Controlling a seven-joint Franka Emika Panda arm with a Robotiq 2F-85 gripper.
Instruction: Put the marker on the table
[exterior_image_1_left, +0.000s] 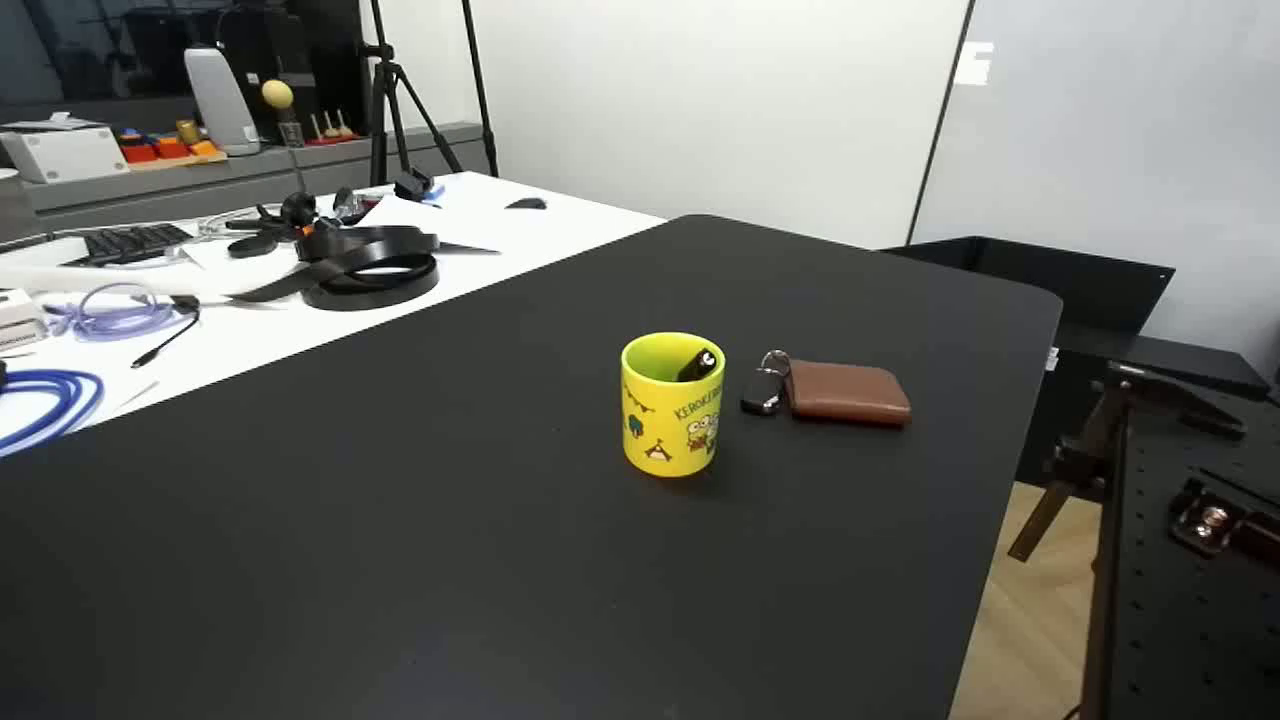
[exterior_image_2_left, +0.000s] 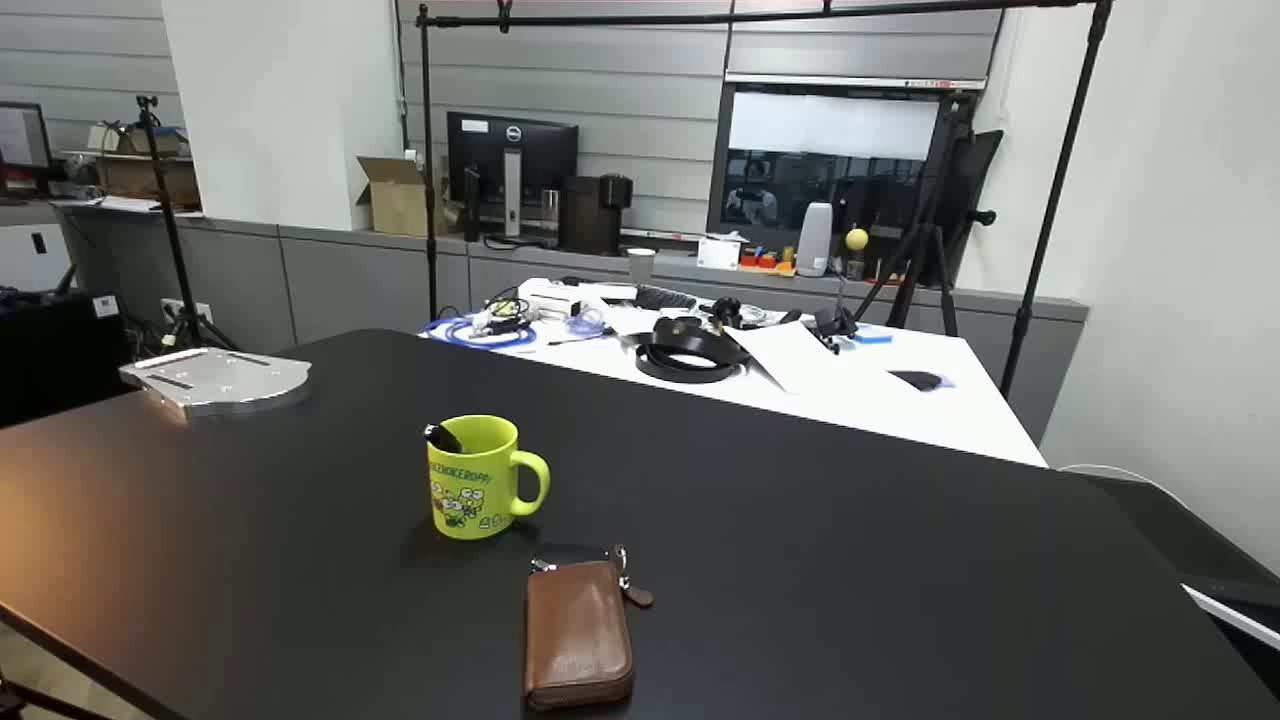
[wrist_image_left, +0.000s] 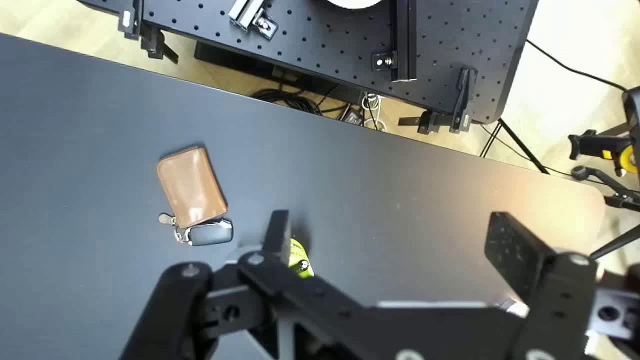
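Note:
The marker (exterior_image_1_left: 697, 366) is a dark stick standing tilted inside the yellow mug, with only its upper end showing above or at the rim. It also shows in an exterior view (exterior_image_2_left: 443, 438) and in the wrist view (wrist_image_left: 302, 265). The yellow mug (exterior_image_1_left: 665, 425) stands upright on the black table (exterior_image_1_left: 450, 560); it is also in an exterior view (exterior_image_2_left: 470, 500). My gripper (wrist_image_left: 390, 220) is open with nothing between its fingers, high above the table. In the wrist view its left finger and linkage hide most of the mug. The gripper is out of both exterior views.
A brown wallet (exterior_image_1_left: 848, 393) with a key fob (exterior_image_1_left: 763, 390) lies beside the mug. A silver metal plate (exterior_image_2_left: 230, 378) is at a table end. A white desk (exterior_image_2_left: 860, 400) with cables adjoins the table. A perforated black stand (wrist_image_left: 320, 45) lies across a gap from the table edge.

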